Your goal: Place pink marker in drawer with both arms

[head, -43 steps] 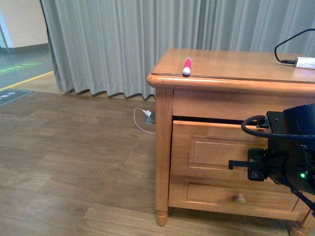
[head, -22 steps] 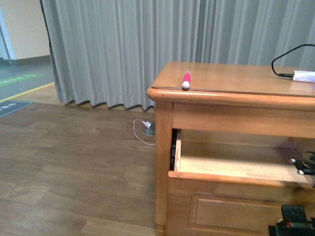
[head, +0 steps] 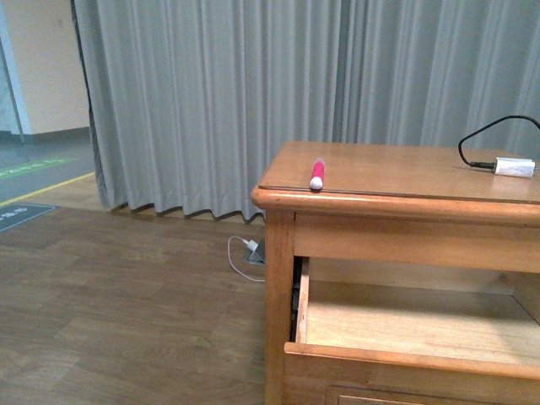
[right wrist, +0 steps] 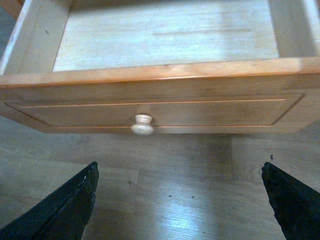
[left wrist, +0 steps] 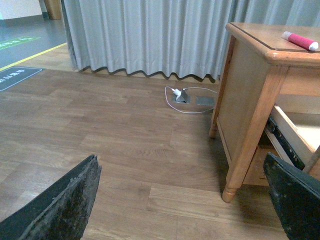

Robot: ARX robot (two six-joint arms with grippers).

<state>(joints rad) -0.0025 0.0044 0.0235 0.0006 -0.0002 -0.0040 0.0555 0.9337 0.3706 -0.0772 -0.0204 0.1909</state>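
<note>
Both jaws spread, well apart from pink marker (head: pixel 317 174) atop cabinet (head: pixel 405 169).

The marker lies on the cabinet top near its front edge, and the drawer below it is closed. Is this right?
Not quite. The marker lies on the cabinet top near its front edge, but the drawer below it is open, not closed; the front view shows it pulled out.

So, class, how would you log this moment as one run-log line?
drawer: open, nothing seen inside; pink marker: on cabinet top, by front edge; left pincer: open, empty; right pincer: open, off knob
</note>
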